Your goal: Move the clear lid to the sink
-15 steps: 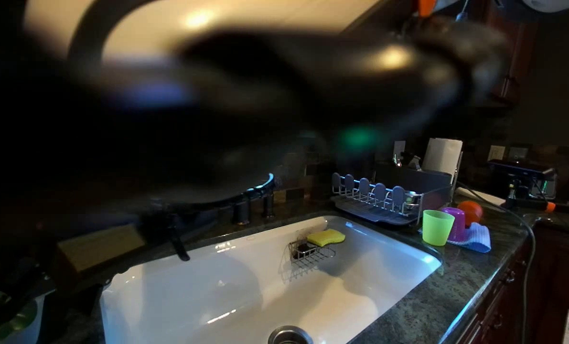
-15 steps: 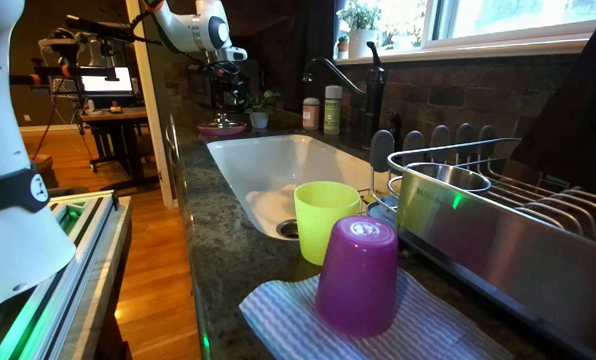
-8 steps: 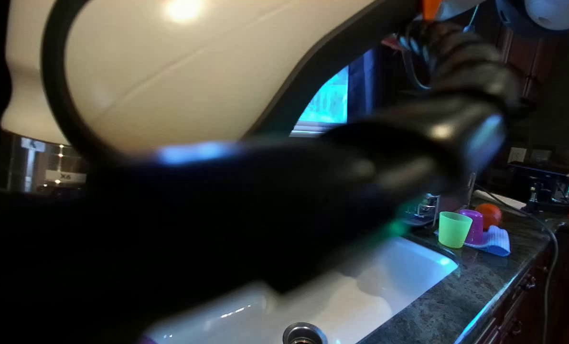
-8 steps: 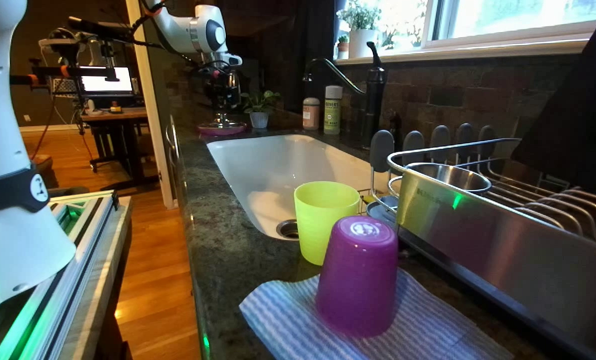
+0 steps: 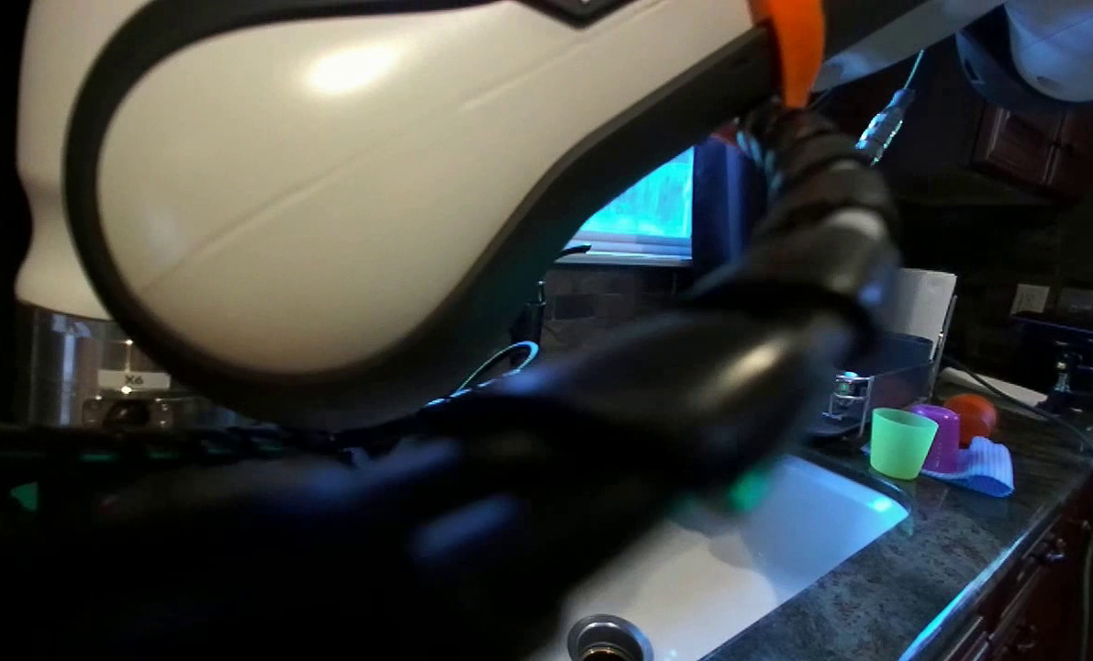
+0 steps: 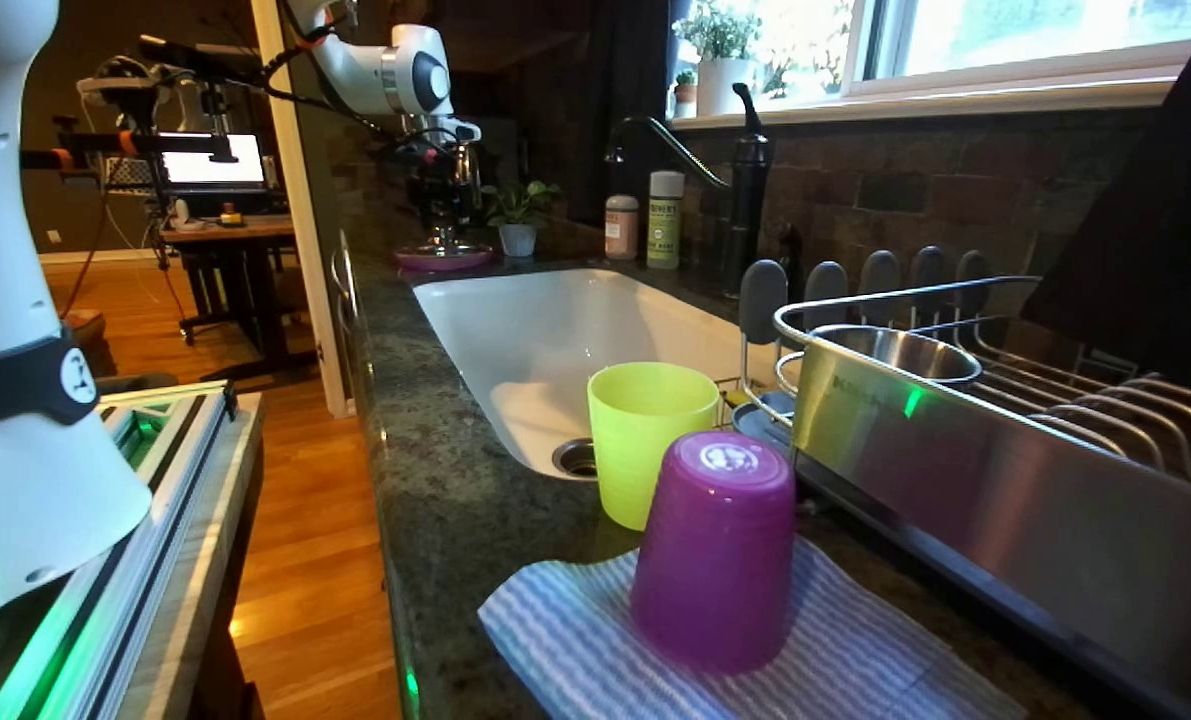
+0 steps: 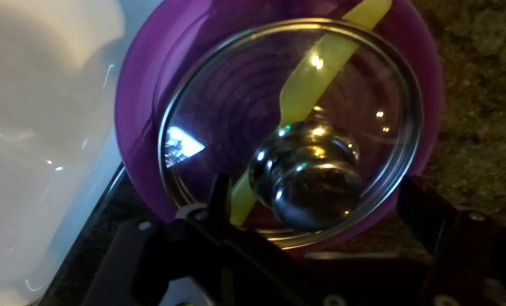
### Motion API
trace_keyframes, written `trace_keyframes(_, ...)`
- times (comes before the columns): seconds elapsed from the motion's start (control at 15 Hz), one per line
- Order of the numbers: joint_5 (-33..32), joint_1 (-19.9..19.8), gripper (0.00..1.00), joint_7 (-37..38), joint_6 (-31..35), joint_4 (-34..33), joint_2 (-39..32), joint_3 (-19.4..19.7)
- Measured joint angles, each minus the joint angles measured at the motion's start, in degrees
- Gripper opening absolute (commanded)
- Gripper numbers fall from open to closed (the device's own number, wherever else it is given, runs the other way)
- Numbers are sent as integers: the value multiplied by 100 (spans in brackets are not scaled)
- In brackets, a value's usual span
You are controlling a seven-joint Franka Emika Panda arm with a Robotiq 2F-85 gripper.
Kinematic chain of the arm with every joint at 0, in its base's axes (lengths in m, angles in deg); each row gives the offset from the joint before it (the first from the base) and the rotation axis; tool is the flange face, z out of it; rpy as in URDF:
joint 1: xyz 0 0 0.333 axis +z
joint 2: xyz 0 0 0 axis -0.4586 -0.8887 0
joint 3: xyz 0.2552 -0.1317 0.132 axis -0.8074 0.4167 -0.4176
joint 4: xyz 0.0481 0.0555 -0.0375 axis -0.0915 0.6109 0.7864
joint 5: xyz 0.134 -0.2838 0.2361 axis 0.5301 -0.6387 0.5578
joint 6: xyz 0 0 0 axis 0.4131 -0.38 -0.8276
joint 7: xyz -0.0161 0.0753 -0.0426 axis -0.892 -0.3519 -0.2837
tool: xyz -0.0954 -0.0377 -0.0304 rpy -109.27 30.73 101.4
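Observation:
The clear lid (image 7: 236,114) is round glass with a metal rim and a silver knob. It rests on a purple dish (image 7: 136,106) with a yellow utensil (image 7: 303,89) under the glass. The lid (image 6: 445,247) also shows at the far end of the counter in an exterior view; the arm hides that area in the other picture. My gripper (image 7: 316,187) is open, its fingers apart on either side of the knob. No touch with the knob is visible. The white sink (image 7: 32,127) lies beside the dish, and shows in both exterior views (image 6: 495,330) (image 5: 821,514).
A potted plant (image 6: 518,238) stands close beside the dish. Soap bottles (image 6: 664,220) and the faucet (image 6: 750,190) line the sink's back edge. A green cup (image 6: 645,440), purple cup (image 6: 715,560), striped cloth (image 6: 555,620) and dish rack (image 6: 955,480) stand at the near end.
My gripper has come down toward the lid's knob and shifted slightly left in an exterior view. The arm fills more of another exterior picture, whose background has shifted right. The lid has not moved.

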Motion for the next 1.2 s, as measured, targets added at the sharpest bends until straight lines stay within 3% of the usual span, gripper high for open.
trace_keyframes(0.2, 2, 4, 99, 0, -84, -141, -117, 6)
trace_keyframes(0.33, 3, 5, 91, 0, -207, -203, -164, 9)
trace_keyframes(0.4, 3, 9, 79, 0, -263, -224, -173, 9)
trace_keyframes(0.6, 2, 47, 62, 1, -311, -302, -201, 48)
trace_keyframes(0.73, -4, 85, 41, 5, -311, -342, -208, 105)
trace_keyframes(0.87, -4, 112, 37, 7, -311, -397, -208, 139)
trace_keyframes(1.0, -4, 132, 24, 7, -311, -439, -207, 170)
trace_keyframes(1.2, -4, 139, 24, 16, -313, -472, -208, 183)
